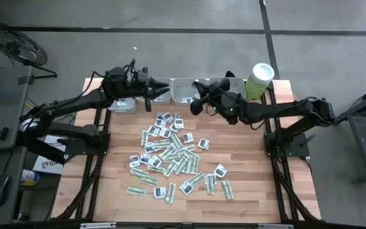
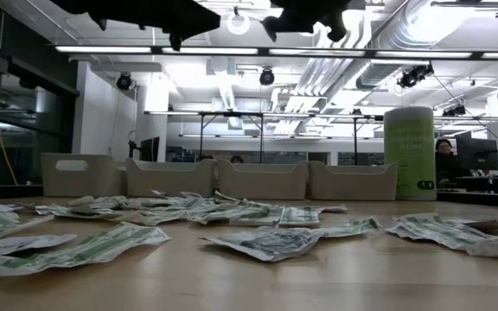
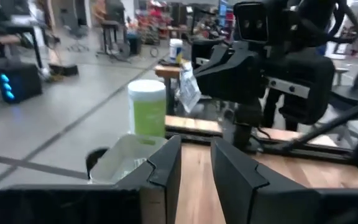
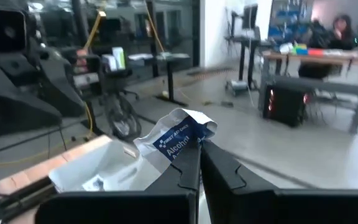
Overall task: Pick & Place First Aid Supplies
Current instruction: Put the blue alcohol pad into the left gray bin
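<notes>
Many small flat sachets, the first aid supplies (image 1: 170,156), lie scattered over the wooden table (image 1: 259,184). One white sachet with a blue "Alcohol" label (image 4: 178,135) is in my right gripper (image 4: 199,149), which is shut on it and held high near the grey trays (image 1: 184,90) at the far edge. My left gripper (image 3: 195,168) stands open opposite it, over the left trays (image 1: 161,89), with nothing between its fingers. In the left wrist view, the right gripper with its sachet (image 3: 188,90) faces it. My right gripper pinches the sachet by its lower edge (image 4: 188,148) between its two fingertips. The fingers lie level, coming from the table's right. The sachet sticks out past the fingertips, crumpled and tilted, lifted clear above a grey tray (image 4: 104,168).
Several grey trays stand in a row along the far edge (image 2: 262,180). A tall pale green tub with a white lid (image 1: 259,79) stands at the far right. A person sits at a desk beyond the table (image 4: 340,28). The near right of the table is bare wood.
</notes>
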Robot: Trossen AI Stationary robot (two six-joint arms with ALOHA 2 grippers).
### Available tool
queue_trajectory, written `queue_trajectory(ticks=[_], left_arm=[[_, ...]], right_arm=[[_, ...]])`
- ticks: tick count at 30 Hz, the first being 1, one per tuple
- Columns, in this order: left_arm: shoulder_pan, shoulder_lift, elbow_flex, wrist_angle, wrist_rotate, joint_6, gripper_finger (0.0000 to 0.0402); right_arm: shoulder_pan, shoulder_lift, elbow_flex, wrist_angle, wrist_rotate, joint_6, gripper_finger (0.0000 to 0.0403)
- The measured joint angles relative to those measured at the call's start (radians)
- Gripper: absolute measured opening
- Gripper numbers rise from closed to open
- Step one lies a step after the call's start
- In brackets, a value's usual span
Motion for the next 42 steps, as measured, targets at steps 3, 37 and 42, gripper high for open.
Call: queue_trajectory(ticks=[3, 37, 42], left_arm=[[-0.040, 0.034, 0.000, 0.071, -0.085, 0.041, 0.0088], [-0.097, 0.276, 0.000, 0.465, -0.229, 0.040, 0.0189], [-0.097, 0.276, 0.000, 0.465, -0.243, 0.040, 0.0193]], right_arm=[[-0.014, 0.010, 0.000, 0.056, -0.040, -0.056, 0.0000], [-0.144, 0.018, 0.000, 0.088, -0.329, -0.103, 0.0000], [-0.156, 0.039, 0.001, 0.089, -0.363, -0.095, 0.0000]])
